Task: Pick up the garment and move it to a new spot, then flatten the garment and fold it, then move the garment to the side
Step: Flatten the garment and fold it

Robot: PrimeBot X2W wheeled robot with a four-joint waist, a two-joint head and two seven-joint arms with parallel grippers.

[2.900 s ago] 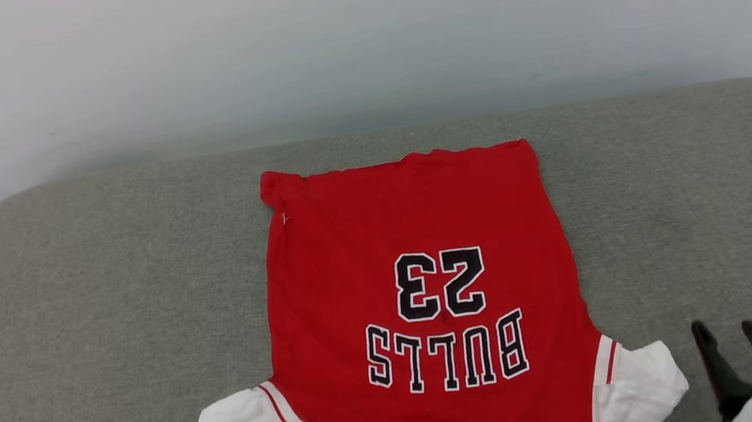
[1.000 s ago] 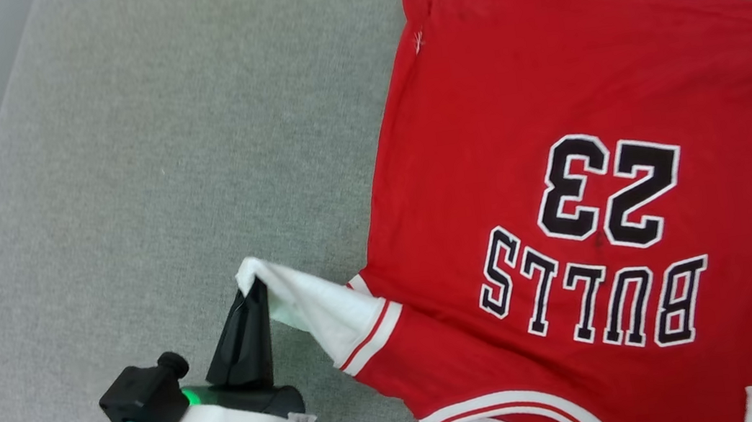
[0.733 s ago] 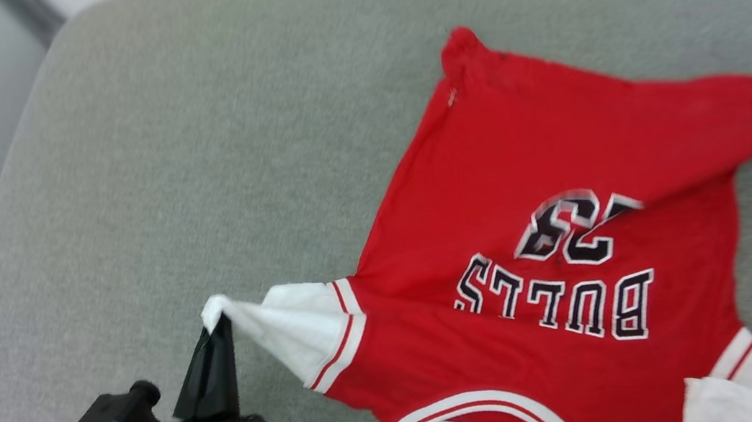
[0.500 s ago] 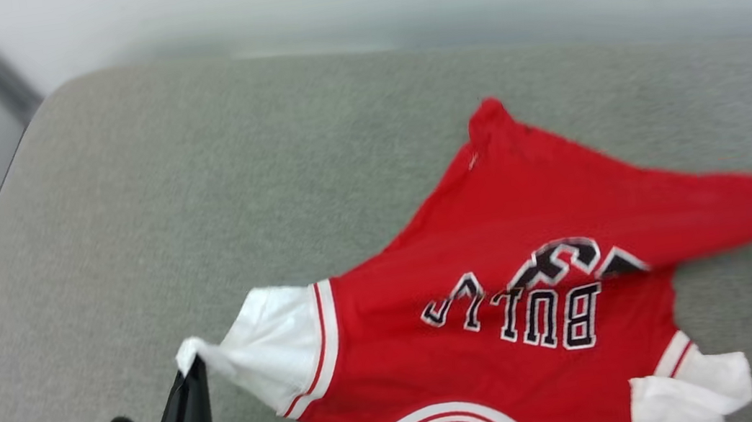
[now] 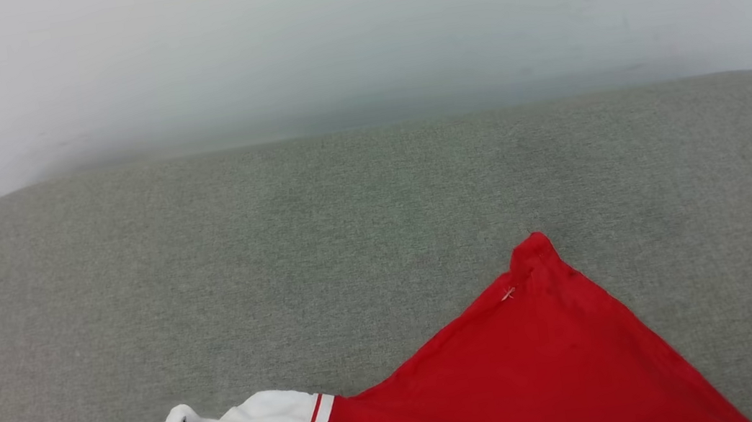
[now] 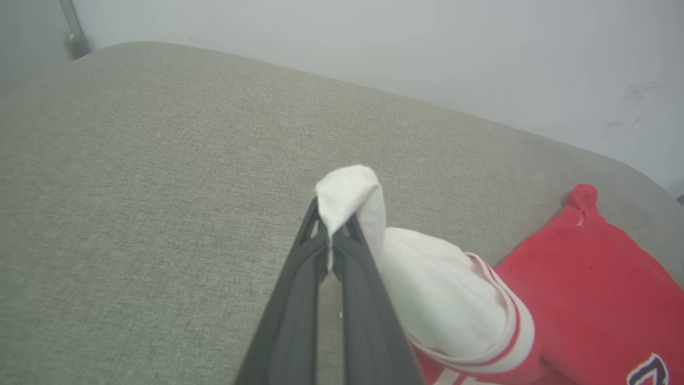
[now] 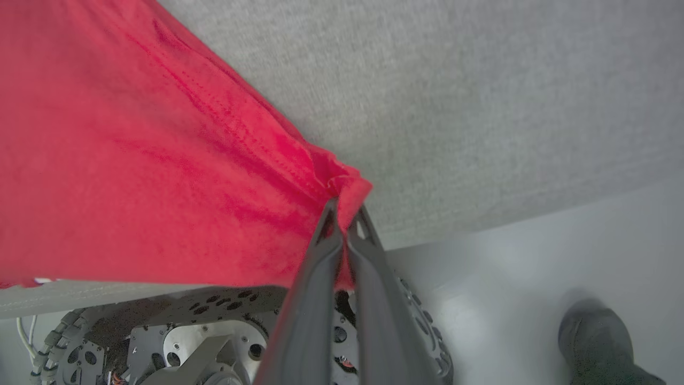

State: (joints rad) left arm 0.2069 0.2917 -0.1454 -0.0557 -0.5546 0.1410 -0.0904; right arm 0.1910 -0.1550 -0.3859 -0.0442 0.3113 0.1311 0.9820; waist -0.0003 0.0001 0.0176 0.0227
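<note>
The garment (image 5: pixel 515 381) lies on the near right part of the cushion (image 5: pixel 349 229), its red body slanting out of the head view's lower edge. At the near left, the left gripper (image 6: pixel 327 235) is clenched on the tip of the white sleeve (image 6: pixel 443 289). A small fold of cloth pokes past its fingertips, and the sleeve is drawn into a cone back to the striped cuff. Right of that the red cloth spreads flat and fairly smooth, with one hem corner (image 5: pixel 533 248) pointing to the far side and the tops of the black print just showing at the near edge. At the far right of the cloth, the right gripper (image 7: pixel 344 211) is pinched shut on a bunched red corner with a stitched edge. It holds that corner low over the cushion, just inside its near edge. From there the cloth stretches back in taut creases. It looks light, thin and limp, so it should sag wherever it is not held and will follow a pull rather than keep its shape. Both grips take very little cloth, so a hard tug might slip one free. The doubled seams at cuff, hem and shoulders seem the surest places to hold, taken as a pair so that the body hangs or drags evenly.
</note>
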